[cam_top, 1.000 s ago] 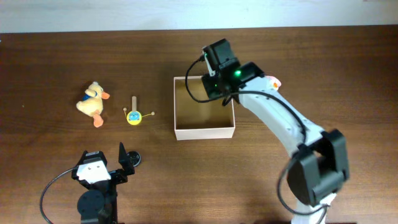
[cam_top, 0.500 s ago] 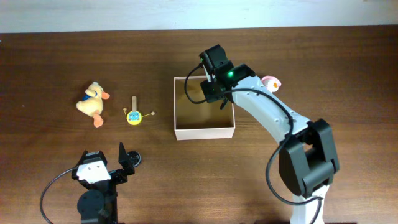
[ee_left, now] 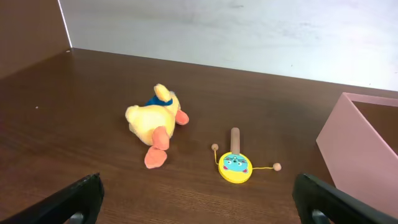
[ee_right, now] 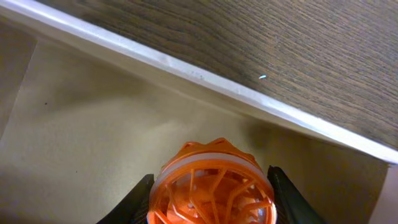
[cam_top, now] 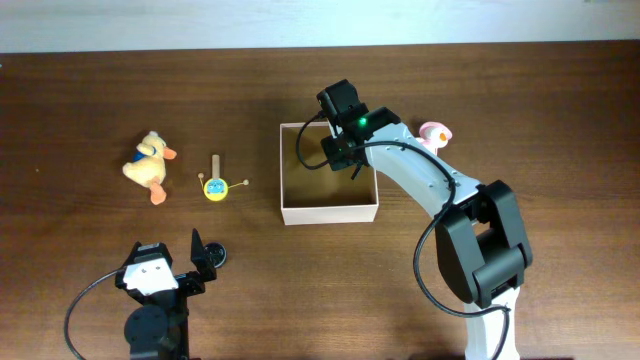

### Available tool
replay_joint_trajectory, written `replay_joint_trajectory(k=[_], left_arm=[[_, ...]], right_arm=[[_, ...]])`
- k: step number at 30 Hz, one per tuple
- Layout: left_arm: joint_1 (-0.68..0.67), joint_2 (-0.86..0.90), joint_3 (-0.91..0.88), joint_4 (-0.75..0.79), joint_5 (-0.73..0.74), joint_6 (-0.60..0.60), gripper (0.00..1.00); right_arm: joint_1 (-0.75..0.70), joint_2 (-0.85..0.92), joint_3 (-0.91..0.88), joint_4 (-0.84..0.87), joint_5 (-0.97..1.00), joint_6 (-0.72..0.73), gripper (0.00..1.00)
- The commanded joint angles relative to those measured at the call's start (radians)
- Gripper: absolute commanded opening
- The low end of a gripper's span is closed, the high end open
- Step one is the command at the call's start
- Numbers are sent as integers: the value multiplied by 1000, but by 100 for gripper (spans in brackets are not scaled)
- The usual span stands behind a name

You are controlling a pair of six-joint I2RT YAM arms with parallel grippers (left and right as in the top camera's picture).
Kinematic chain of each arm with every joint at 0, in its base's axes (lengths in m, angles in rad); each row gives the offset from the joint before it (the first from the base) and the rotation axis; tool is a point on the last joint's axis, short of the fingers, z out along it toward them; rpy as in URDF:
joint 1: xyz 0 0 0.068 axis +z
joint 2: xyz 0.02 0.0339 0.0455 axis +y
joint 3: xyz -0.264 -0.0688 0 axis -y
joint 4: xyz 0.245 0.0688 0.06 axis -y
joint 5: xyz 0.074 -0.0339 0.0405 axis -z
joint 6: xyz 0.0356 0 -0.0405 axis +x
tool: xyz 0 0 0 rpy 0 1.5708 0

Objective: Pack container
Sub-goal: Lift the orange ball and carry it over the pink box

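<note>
A dark brown wooden tabletop (cam_top: 520, 90) fills the scene, with a pale wall along its far edge. The square, shallow cardboard container (cam_top: 330, 212), white outside and tan inside, sits near the middle. The right hand (ee_right: 211, 194) reaches over the container's far right part. Its two black fingers (ee_right: 142, 198) are pinched on a round orange ribbed plastic toy (ee_right: 214, 174).

In the right wrist view, the tan floor lies directly under the toy. The white rim (ee_right: 186, 67) runs across just beyond it, with bare wood on the far side. So the toy appears to be already inside the wall line, close to the far wall, and the coming move likely needs only a straight drop or a short lowering. Drifting farther away would risk catching the rim.

The left hand (ee_left: 196, 190) hovers well above the table at the near left, spread wide and holding nothing. It is well apart from the container.

To the left of the container lie a yellow plush duck (cam_top: 150, 165) and a yellow disc rattle on a wooden stick (cam_top: 214, 185), both nearer the left arm. A small pink toy (cam_top: 436, 132) lies right of the container, just beside the right arm.
</note>
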Motion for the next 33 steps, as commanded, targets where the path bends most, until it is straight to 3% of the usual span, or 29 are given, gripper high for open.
replay_joint_trajectory(k=[1, 12, 16, 18, 26, 33], left_arm=[[-4, -10, -6, 3, 10, 9, 99], [-4, -10, -6, 3, 10, 9, 99], [-4, -10, -6, 3, 10, 9, 99], [-4, -10, -6, 3, 10, 9, 99], [-4, -10, -6, 3, 10, 9, 99], [-4, -10, -6, 3, 10, 9, 99]], right_arm=[[-12, 14, 13, 6, 23, 8, 31], [-23, 14, 13, 7, 23, 6, 33], [-23, 14, 13, 7, 23, 4, 64], [-23, 14, 13, 7, 23, 4, 70], [-20, 14, 13, 11, 9, 5, 71], [-17, 14, 15, 14, -141, 5, 70]])
